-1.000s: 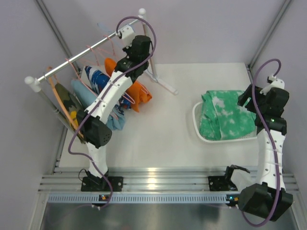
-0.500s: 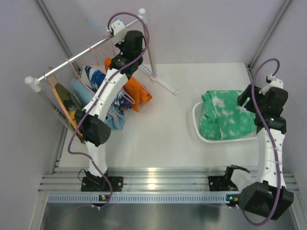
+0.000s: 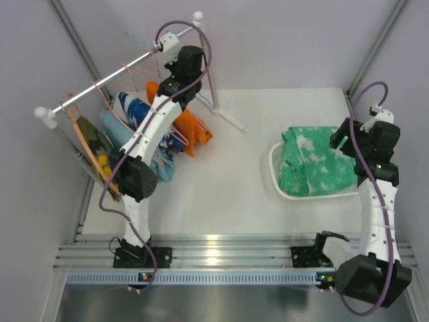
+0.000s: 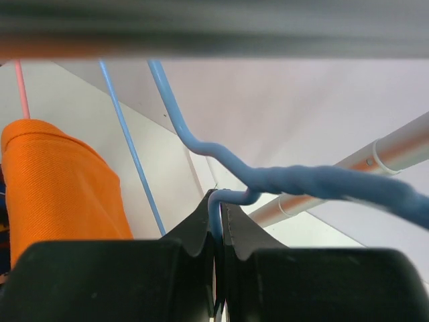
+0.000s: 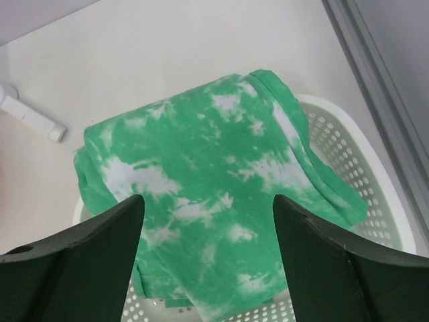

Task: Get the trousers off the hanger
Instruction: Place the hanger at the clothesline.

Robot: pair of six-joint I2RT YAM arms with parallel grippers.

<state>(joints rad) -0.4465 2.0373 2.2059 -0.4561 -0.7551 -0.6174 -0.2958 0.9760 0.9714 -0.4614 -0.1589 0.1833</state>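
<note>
My left gripper [image 3: 173,55] is up at the rack's rail [image 3: 100,86], shut on the twisted wire neck of a blue hanger [image 4: 221,157]; the fingers [image 4: 236,225] pinch it tight. The blue hanger carries no cloth that I can see. Orange trousers [image 3: 194,131] hang just below, and also show in the left wrist view [image 4: 60,188]. Blue-and-white patterned trousers [image 3: 136,111], light blue trousers [image 3: 161,169] and camouflage trousers [image 3: 97,144] hang further along. Mint green trousers [image 5: 208,161] lie in the white basket [image 5: 375,201]. My right gripper [image 5: 208,221] hovers open above them.
The rack's leg and foot [image 3: 228,117] run across the white table behind the orange trousers. The basket [image 3: 276,176] sits at the right, close to the side frame rail [image 3: 375,47]. Walls close in on both sides.
My left gripper, holding the blue hanger, moved up and left along the rail, then back a little to the right. The right arm has stayed still.
</note>
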